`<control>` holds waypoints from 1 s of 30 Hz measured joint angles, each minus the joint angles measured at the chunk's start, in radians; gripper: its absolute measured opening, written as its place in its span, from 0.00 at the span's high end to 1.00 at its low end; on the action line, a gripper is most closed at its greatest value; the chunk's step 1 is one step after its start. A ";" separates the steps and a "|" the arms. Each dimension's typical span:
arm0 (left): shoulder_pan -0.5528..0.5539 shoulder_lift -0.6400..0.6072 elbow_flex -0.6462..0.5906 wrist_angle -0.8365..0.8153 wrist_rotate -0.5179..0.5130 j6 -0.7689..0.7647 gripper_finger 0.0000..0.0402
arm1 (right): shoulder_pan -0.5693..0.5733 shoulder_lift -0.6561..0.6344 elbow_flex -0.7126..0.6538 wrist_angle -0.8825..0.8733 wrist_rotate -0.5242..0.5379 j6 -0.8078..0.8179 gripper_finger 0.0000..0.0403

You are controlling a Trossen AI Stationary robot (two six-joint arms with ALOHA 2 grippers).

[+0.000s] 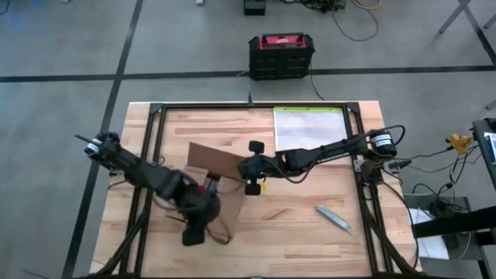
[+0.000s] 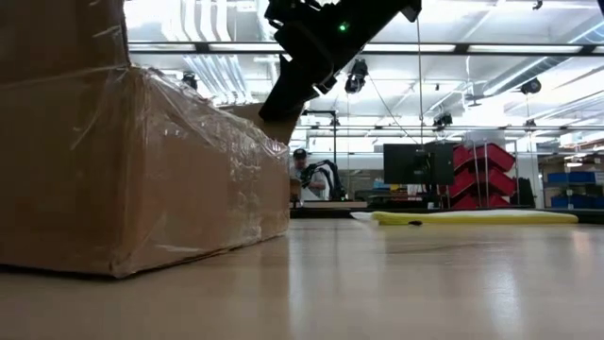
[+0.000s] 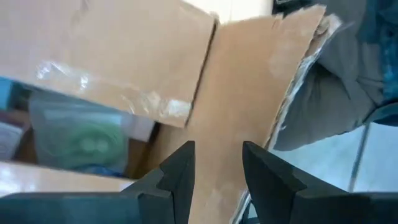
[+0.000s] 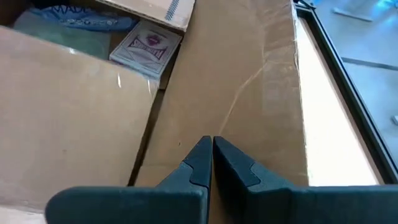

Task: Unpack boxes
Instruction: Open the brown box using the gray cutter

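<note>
While beside carton (image 1: 221,182), knife (image 1: 335,219), perhaps.

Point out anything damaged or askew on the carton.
The carton has one flap with a ragged, torn edge, seen in the left wrist view past the left gripper, whose jaws stand apart. Crumpled clear tape wrinkles loosely over its side. The right gripper, jaws shut, rests at an opened flap.

Raised carton flaps (image 1: 213,159) crowd the opening; bare table (image 1: 294,232) right of the carton.
</note>
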 joint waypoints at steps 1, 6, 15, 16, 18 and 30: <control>-0.025 0.002 -0.006 0.004 -0.023 -0.028 0.71 | 0.000 0.000 0.000 0.000 0.000 -0.002 1.00; -0.130 0.034 -0.046 0.049 -0.130 -0.157 0.71 | 0.001 0.000 0.000 0.001 0.000 -0.030 1.00; -0.226 0.153 -0.170 0.186 -0.237 -0.264 0.71 | 0.001 0.000 0.000 -0.026 -0.049 -0.052 1.00; -0.228 0.168 -0.188 0.185 -0.244 -0.274 0.71 | 0.001 0.000 0.000 -0.029 -0.049 -0.052 1.00; -0.228 0.196 -0.221 0.173 -0.245 -0.289 0.71 | 0.011 0.000 0.000 -0.030 -0.049 -0.051 1.00; -0.155 0.262 -0.238 0.222 -0.715 -0.041 0.71 | 0.104 -0.023 0.001 -0.062 -0.100 -0.029 1.00</control>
